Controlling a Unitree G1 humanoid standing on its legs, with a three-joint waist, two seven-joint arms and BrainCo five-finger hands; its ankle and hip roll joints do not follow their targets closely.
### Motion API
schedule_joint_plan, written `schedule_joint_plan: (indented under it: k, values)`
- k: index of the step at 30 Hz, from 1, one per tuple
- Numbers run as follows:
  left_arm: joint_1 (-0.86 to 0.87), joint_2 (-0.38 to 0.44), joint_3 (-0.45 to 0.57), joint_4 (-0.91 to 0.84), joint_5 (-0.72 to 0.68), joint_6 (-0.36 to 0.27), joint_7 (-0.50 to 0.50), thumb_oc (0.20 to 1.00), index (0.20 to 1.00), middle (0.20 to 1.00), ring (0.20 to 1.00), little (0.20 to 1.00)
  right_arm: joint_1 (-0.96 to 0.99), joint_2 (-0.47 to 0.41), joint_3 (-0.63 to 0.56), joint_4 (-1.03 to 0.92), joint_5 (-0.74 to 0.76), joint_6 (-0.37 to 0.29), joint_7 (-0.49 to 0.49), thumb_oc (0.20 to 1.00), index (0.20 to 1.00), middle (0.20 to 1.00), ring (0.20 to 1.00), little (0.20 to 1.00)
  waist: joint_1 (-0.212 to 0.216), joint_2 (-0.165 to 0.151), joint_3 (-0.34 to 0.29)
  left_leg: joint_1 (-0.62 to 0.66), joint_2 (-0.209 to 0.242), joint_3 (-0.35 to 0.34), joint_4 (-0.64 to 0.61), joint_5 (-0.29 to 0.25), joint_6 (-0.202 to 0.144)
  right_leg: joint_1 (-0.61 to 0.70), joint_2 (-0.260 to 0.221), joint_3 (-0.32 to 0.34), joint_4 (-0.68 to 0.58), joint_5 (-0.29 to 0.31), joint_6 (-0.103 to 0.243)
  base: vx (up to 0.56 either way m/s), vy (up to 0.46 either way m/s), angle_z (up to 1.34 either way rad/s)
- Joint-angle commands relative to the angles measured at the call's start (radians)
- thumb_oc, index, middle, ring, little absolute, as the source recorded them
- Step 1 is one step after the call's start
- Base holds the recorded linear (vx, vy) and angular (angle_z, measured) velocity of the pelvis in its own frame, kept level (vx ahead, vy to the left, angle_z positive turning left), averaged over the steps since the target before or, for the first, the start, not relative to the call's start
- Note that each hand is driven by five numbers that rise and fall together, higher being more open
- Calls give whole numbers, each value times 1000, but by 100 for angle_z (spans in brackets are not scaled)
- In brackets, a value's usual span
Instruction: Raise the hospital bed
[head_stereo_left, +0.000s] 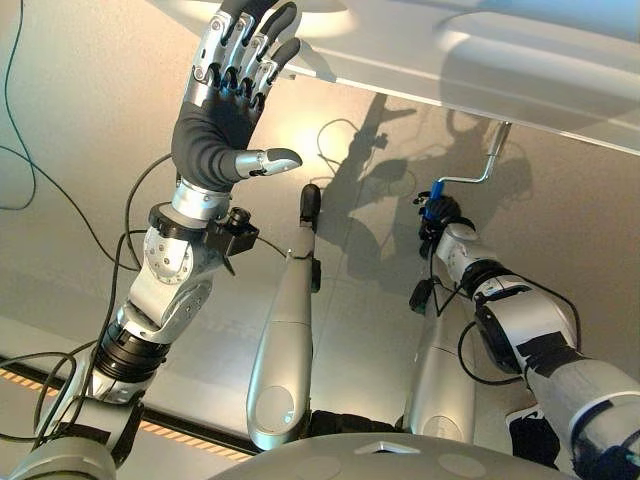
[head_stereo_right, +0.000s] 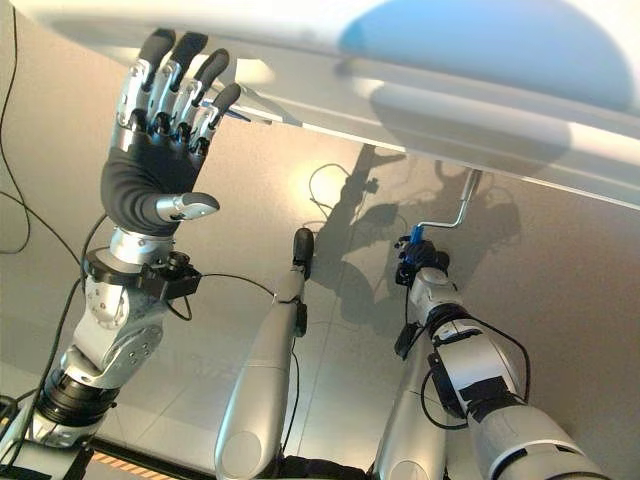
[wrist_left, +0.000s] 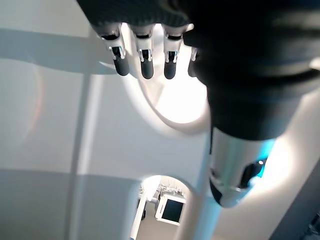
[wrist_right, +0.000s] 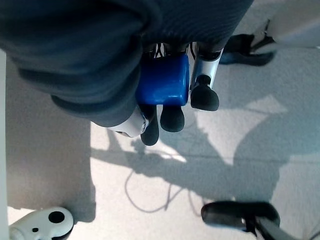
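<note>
Fingers of right hand (wrist_right: 150, 95) curl round blue crank handle (wrist_right: 165, 86).

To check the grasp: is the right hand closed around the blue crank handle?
Yes, the right hand has its fingers curled around the blue handle.

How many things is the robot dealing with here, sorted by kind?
Robot hands: 2, left hand open by the bed frame, right hand curled round the crank's blue grip.
Bed frame: 1
Metal crank: 1
Blue grip: 1
Total: 5
</note>
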Motion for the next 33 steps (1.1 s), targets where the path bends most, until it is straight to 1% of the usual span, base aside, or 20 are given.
schedule_joint_plan:
  k: [1, 2, 4, 7, 8, 10, 11, 14, 15, 16, 18, 20, 21, 22, 23, 24, 26, 29, 31, 33]
  values:
    - [48, -6, 48, -67, -8, -31, -41, 1000, 1000, 1000, 1000, 1000, 193, -235, 6, 18, -27, -86, -107, 1000, 1000, 1000, 1000, 1000, -71, 6, -23, 69, 16, 13, -62, 3, -3, 102, 65, -36, -46, -43, 9, -17, -36, 0]
    - [71, 24, 52, -47, 5, -24, -61, 1000, 1000, 1000, 1000, 1000, 232, -202, 19, -53, -25, -109, -94, 1000, 1000, 1000, 1000, 1000, -80, -7, -23, 113, 24, 19, -67, 4, -5, 136, 70, -33, -42, -47, 7, -5, -43, -1]
    - [81, 26, 58, -36, -1, -20, -73, 1000, 1000, 1000, 1000, 1000, 253, -189, 27, -83, -22, -117, -79, 1000, 1000, 1000, 1000, 1000, -84, -14, -23, 124, 24, 19, -72, 13, -4, 148, 69, -34, -45, -42, 5, -16, -37, -1]
    - [124, 17, 37, 10, -25, 3, -122, 1000, 1000, 1000, 1000, 1000, 328, -149, 31, -153, -12, -146, -59, 1000, 1000, 1000, 1000, 1000, -92, -25, -23, 218, 28, 20, -89, 9, -8, 238, 69, -42, -57, -47, 6, 17, -17, -3]
    - [122, 17, 37, 10, -25, 3, -122, 1000, 1000, 1000, 1000, 1000, 327, -149, 30, -155, -12, -146, -60, 1000, 1000, 1000, 1000, 1000, -93, -26, -23, 214, 27, 20, -91, 15, -7, 235, 69, -42, -60, -42, 6, 0, 0, 0]
    - [138, 28, 9, 85, -22, 25, -160, 1000, 1000, 1000, 1000, 1000, 404, -128, 31, -184, -14, -153, -34, 1000, 1000, 1000, 1000, 1000, -97, -35, -23, 305, 34, 22, -105, 8, -8, 321, 70, -48, -63, -52, 7, 45, -11, -7]
    - [136, 29, 9, 86, -22, 25, -160, 1000, 1000, 1000, 1000, 1000, 403, -128, 30, -185, -14, -153, -35, 1000, 1000, 1000, 1000, 1000, -97, -36, -23, 302, 32, 22, -108, 15, -7, 318, 70, -48, -66, -47, 7, 50, -2, -9]
    - [156, 37, -13, 181, -18, 47, -193, 1000, 1000, 1000, 1000, 1000, 463, -118, 25, -205, -37, -155, -19, 1000, 1000, 1000, 1000, 1000, -101, -38, -23, 392, 38, 24, -116, 3, -8, 412, 70, -56, -76, -56, 10, 46, 7, -14]
    - [155, 37, -14, 182, -18, 46, -193, 1000, 1000, 1000, 1000, 1000, 463, -118, 25, -205, -37, -155, -19, 1000, 1000, 1000, 1000, 1000, -101, -39, -23, 390, 37, 24, -120, 9, -7, 410, 70, -56, -79, -51, 10, 88, 14, -14]
    - [182, 47, -22, 239, 3, 56, -216, 1000, 1000, 1000, 1000, 1000, 497, -120, 30, -227, -60, -151, -4, 1000, 1000, 1000, 1000, 1000, -104, -44, -42, 439, 44, 28, -135, 8, -9, 455, 72, -55, -97, -50, 13, 97, 14, -15]
    - [200, 57, -40, 281, 30, 64, -235, 1000, 1000, 1000, 1000, 1000, 527, -112, 22, -229, -63, -154, 2, 1000, 1000, 1000, 1000, 1000, -105, -46, -77, 471, 46, 32, -148, 8, -11, 488, 74, -59, -118, -47, 13, 117, 22, -20]
    - [227, 49, -54, 345, 49, 72, -252, 1000, 1000, 1000, 1000, 1000, 558, -105, 14, -227, -72, -152, 10, 1000, 1000, 1000, 1000, 1000, -106, -50, -110, 504, 49, 37, -158, 6, -11, 518, 79, -62, -136, -47, 15, 99, 19, -15]
    - [242, 29, -60, 388, 54, 79, -255, 1000, 1000, 1000, 1000, 1000, 566, -100, 10, -218, -77, -152, 10, 1000, 1000, 1000, 1000, 1000, -108, -51, -127, 518, 49, 39, -164, 5, -11, 531, 84, -62, -142, -47, 15, 66, 6, -8]
    - [242, 29, -60, 388, 54, 79, -255, 1000, 1000, 1000, 1000, 1000, 566, -100, 10, -218, -77, -152, 10, 1000, 1000, 1000, 1000, 1000, -108, -51, -127, 518, 49, 39, -164, 5, -11, 531, 84, -62, -142, -47, 15, 124, 3, -8]
    - [265, -17, -81, 508, 95, 97, -262, 1000, 1000, 1000, 1000, 1000, 588, -89, 4, -198, -95, -143, 14, 1000, 1000, 1000, 1000, 1000, -112, -57, -180, 569, 54, 46, -192, 7, -11, 574, 88, -68, -166, -45, 17, 94, -6, -4]
    - [265, -18, -82, 509, 95, 96, -262, 1000, 1000, 1000, 1000, 1000, 589, -90, 4, -198, -95, -143, 14, 1000, 1000, 1000, 1000, 1000, -111, -56, -179, 571, 54, 46, -194, 7, -11, 576, 88, -68, -167, -45, 17, 121, -9, -8]
    - [276, -37, -98, 632, 191, 87, -250, 1000, 1000, 1000, 1000, 1000, 609, -90, 12, -198, -131, -133, 21, 1000, 1000, 1000, 1000, 1000, -118, -61, -216, 603, 55, 53, -213, 9, -12, 603, 91, -69, -179, -43, 19, 58, 1, -9]
    - [295, -110, -96, 856, 333, 80, -194, 1000, 1000, 1000, 1000, 1000, 651, -78, 12, -201, -161, -133, 25, 1000, 1000, 1000, 1000, 1000, -128, -66, -270, 651, 61, 58, -239, 13, -12, 638, 93, -71, -178, -49, 23, 63, 15, 2]
    - [305, -153, -93, 1013, 465, 79, -146, 1000, 1000, 1000, 1000, 1000, 673, -71, 12, -181, -193, -130, 27, 1000, 1000, 1000, 1000, 1000, -135, -64, -303, 683, 63, 63, -254, 14, -10, 663, 93, -74, -176, -55, 25, 48, 29, -1]
    - [330, -192, -59, 1158, 566, 89, -103, 1000, 1000, 1000, 1000, 1000, 701, -66, 19, -169, -241, -127, 33, 1000, 1000, 1000, 1000, 1000, -141, -64, -333, 711, 64, 66, -263, 12, -8, 687, 96, -73, -177, -62, 25, 43, 33, -4]
